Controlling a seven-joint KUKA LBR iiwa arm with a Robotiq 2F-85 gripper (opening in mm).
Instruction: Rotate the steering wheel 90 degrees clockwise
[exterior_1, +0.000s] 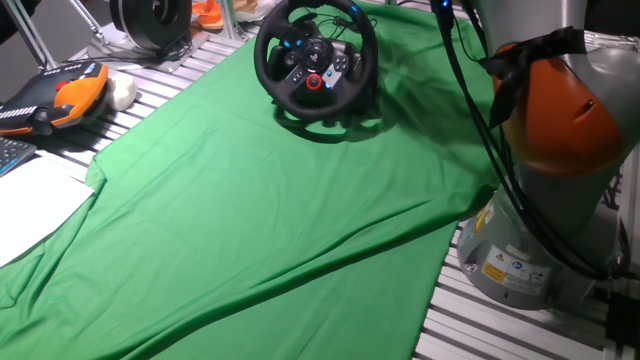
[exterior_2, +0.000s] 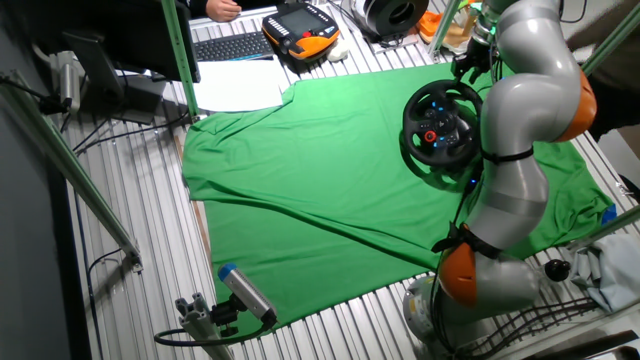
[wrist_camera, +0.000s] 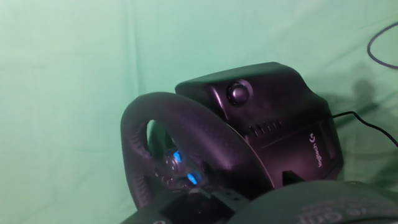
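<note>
Green cloth (exterior_1: 260, 220) covers the slatted metal surface (exterior_2: 130, 200). Fingers: part open. Hand camera looks down over the black racing steering wheel (exterior_1: 315, 58), standing on the cloth. Judged rigid, heavy-based, grippy; take hold on the thick rim, away from the hub buttons.
</note>
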